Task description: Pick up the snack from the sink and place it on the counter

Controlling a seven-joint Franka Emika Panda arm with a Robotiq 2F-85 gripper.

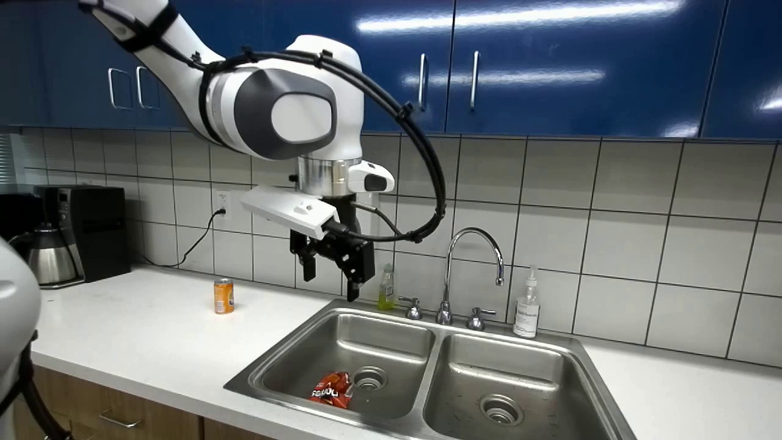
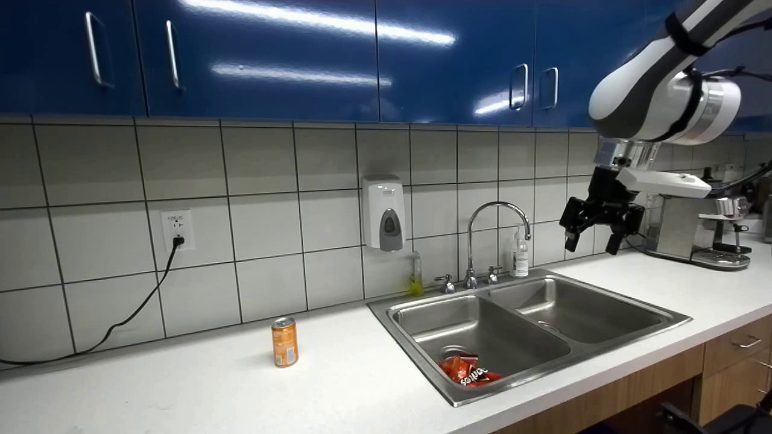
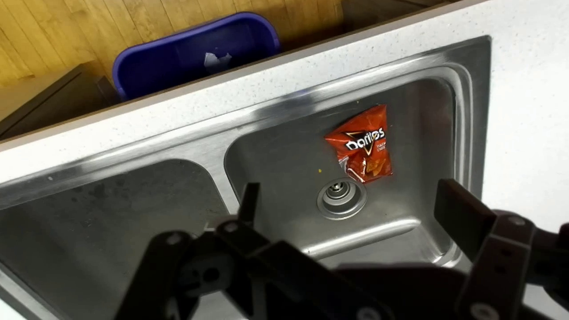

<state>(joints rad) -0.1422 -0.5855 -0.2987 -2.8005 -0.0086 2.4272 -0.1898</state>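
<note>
The snack, a red crinkled Doritos packet (image 1: 333, 389), lies flat in one basin of the steel sink (image 1: 429, 373), beside the drain. It also shows in an exterior view (image 2: 469, 371) and in the wrist view (image 3: 366, 142), where its edge touches or overlaps the drain ring. My gripper (image 1: 331, 285) is open and empty, pointing down, high above the sink; it also shows in an exterior view (image 2: 592, 247). In the wrist view the packet appears beyond the gap between the spread fingers (image 3: 347, 191). The white counter (image 1: 153, 330) surrounds the sink.
A curved chrome faucet (image 1: 449, 275) rises behind the sink, with a green bottle (image 1: 386, 290) and a pump bottle (image 1: 526, 311) beside it. An orange can (image 2: 284, 342) stands on the counter. A wall dispenser (image 2: 385, 211) hangs nearby. A blue bin (image 3: 178, 62) is below the counter edge.
</note>
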